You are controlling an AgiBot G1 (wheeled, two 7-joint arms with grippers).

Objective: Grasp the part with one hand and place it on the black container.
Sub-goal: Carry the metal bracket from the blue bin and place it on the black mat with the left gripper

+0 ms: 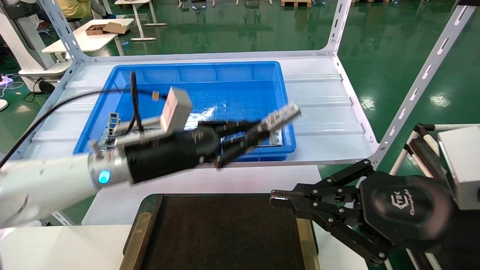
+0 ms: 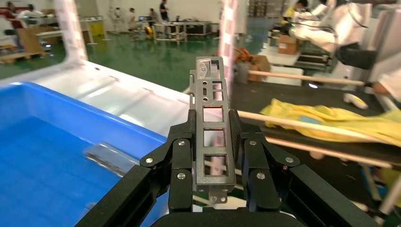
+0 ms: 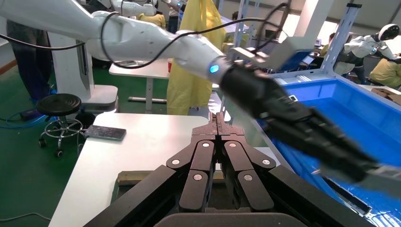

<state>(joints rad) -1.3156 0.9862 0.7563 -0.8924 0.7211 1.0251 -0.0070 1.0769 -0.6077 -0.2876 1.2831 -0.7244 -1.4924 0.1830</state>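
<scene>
My left gripper [image 1: 258, 131] is shut on the part [image 1: 282, 115], a silver-grey channel bracket with rectangular cutouts. It holds the part in the air over the front right corner of the blue bin [image 1: 195, 71]. In the left wrist view the part [image 2: 208, 71] stands clamped between the gripper's [image 2: 213, 124] two fingers. The black container [image 1: 225, 232], a flat dark tray with brass-yellow side strips, lies on the white table in front of the bin. My right gripper [image 1: 279, 197] is shut and empty above the tray's right edge; it also shows in the right wrist view [image 3: 216, 120].
The blue bin sits on a white metal rack shelf [image 1: 326, 97] with slotted posts [image 1: 423, 75]. Another bracket [image 1: 112, 123] stands at the bin's left wall. A phone [image 3: 105, 133] lies on the white table. The left arm [image 3: 265, 90] crosses ahead of the right gripper.
</scene>
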